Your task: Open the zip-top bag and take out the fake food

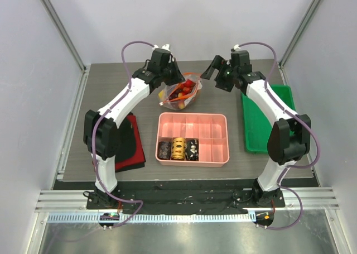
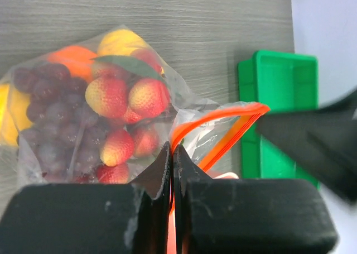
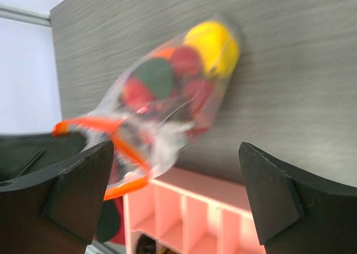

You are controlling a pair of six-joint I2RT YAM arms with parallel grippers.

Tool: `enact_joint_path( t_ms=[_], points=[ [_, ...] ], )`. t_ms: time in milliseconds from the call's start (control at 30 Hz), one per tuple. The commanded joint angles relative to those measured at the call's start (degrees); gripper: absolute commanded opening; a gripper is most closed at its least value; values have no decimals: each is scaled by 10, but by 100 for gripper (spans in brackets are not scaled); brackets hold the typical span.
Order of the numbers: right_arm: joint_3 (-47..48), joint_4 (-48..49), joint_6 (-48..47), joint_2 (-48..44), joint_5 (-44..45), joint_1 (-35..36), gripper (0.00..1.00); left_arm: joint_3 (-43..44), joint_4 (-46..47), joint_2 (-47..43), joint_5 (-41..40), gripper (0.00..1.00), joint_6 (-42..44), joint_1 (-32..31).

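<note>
The clear zip-top bag (image 1: 181, 93) lies on the table behind the pink tray. Its red-orange zip strip (image 2: 223, 117) curves in an open loop at the mouth. Inside is the fake food: red-yellow strawberries (image 2: 120, 97), a dark purple grape bunch (image 2: 50, 120), an orange piece and a yellow fruit (image 3: 215, 44). My left gripper (image 2: 172, 151) is shut on the zip strip at the bag's near edge; from above it (image 1: 174, 75) sits over the bag's back left. My right gripper (image 1: 215, 72) stands open to the right of the bag, its fingers (image 3: 83, 181) wide apart and holding nothing.
A pink compartment tray (image 1: 212, 148) sits in front of the bag with three patterned cylinders (image 1: 178, 149) in its front left cells. A green tray (image 1: 262, 120) lies at the right. A red and black cloth (image 1: 131, 145) lies at the left.
</note>
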Motion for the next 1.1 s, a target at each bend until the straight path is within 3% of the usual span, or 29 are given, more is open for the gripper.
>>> enact_joint_path(
  t_ms=[0,133,267,400,700,800,833,900,1067],
  points=[
    [-10,-25,74,-71,54,54,98,5,46,-16,-17,0,-71,4],
    [-38,-15,94,-75,87,92,87,7,68,-11,-13,0,-104,4],
    [-30,3,96,-46,94,94,62,6,82,-12,-6,0,-119,4],
    [13,-15,76,4,105,94,50,8,81,-16,-3,0,-122,5],
    [62,-49,-18,57,130,95,48,5,83,-20,6,0,-123,10],
    [102,-54,-65,85,139,94,24,1,76,-26,3,0,-120,10],
    [113,-54,-77,91,139,94,10,-2,75,-29,0,0,-120,10],
    [152,-72,-102,114,171,94,1,-15,73,-35,-15,0,-120,10],
    [227,-126,-145,161,223,95,2,-35,85,-39,-27,0,-141,13]
  ],
)
